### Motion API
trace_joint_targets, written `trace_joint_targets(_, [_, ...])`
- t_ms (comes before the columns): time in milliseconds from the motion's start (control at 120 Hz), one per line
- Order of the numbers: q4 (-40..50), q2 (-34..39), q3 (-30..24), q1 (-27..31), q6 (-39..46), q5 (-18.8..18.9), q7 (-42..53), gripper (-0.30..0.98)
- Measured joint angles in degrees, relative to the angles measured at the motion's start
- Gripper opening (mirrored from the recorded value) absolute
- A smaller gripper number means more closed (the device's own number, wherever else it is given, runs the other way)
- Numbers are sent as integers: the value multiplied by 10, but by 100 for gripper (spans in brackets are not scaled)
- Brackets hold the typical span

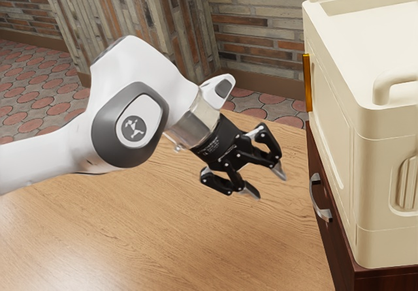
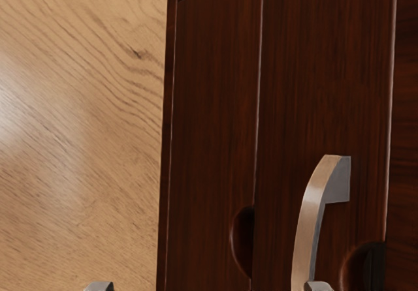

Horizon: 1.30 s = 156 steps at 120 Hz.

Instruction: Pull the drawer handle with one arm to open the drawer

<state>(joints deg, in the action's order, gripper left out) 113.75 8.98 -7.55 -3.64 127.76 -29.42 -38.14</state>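
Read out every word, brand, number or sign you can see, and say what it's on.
No words or numbers are readable.
Arm: an emblem on its joint, no legible letters.
Hand: pale marks on its black body, too small to read.

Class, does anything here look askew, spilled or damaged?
Nothing stands out: the cream plastic case sits upright on the dark brown wooden cabinet, and the curved silver metal handle looks intact.
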Motion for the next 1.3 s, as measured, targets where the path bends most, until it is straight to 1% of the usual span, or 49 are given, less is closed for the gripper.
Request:
trace_joint_targets(42, [0, 0, 0, 0, 2, -3, 4, 33])
trace_joint_targets(100, [0, 0, 0, -1, 4, -17, 8, 31])
trace_joint_targets(175, [0, -1, -2, -10, 6, -30, 14, 33])
trace_joint_targets(250, [-4, -5, -16, -16, 7, -35, 19, 36])
trace_joint_targets(367, [-22, -26, -21, -17, 9, -34, 27, 34])
trace_joint_targets(433, [-26, -32, -21, -16, 10, -33, 31, 30])
trace_joint_targets(508, [-26, -36, -21, -16, 11, -32, 36, 22])
trace_joint_targets(542, [-26, -36, -21, -16, 12, -31, 38, 21])
trace_joint_targets(658, [-23, -41, -22, -16, 28, -26, 43, 23])
trace_joint_targets(842, [-24, -53, -24, -16, 59, -12, 54, 20])
trace_joint_targets(1300, [-19, -51, -38, -19, 83, -13, 67, 17])
